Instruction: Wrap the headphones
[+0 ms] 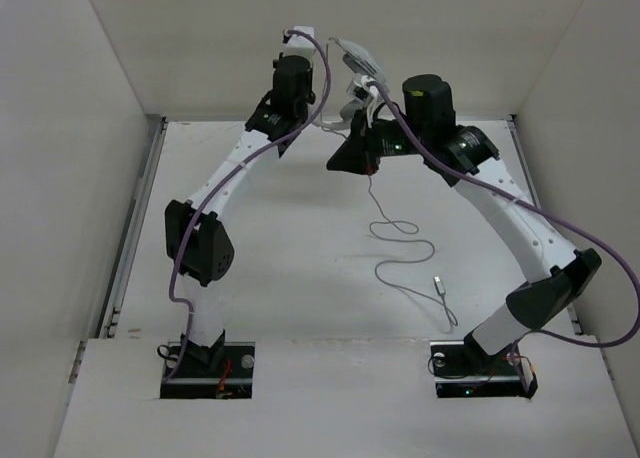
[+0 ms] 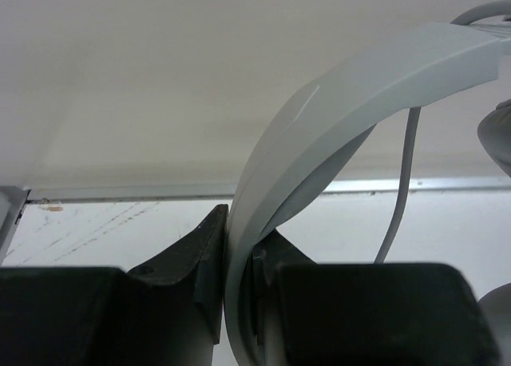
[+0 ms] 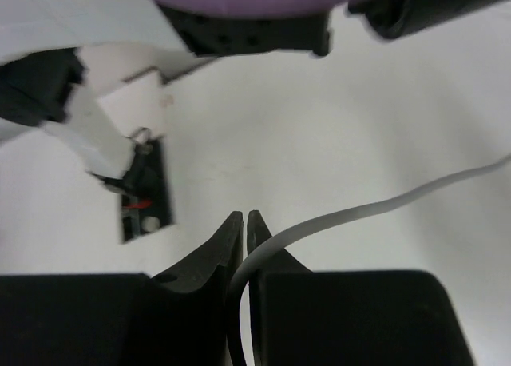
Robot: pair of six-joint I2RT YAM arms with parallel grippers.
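The white and light-grey headphones (image 1: 357, 62) hang in the air near the back wall. My left gripper (image 1: 325, 42) is shut on the curved headband (image 2: 335, 110), which passes between its fingers (image 2: 204, 254). An earcup (image 2: 497, 134) shows at the right edge of the left wrist view. The thin grey cable (image 1: 400, 228) drops from the headphones, loops on the table and ends in a plug (image 1: 440, 282). My right gripper (image 1: 345, 161), just below the headphones, is shut on the cable (image 3: 359, 210), which runs out to the right.
White walls enclose the white table (image 1: 300, 278) on the left, back and right. Purple arm cables (image 1: 560, 228) trail along both arms. The left arm's base (image 3: 144, 198) shows in the right wrist view.
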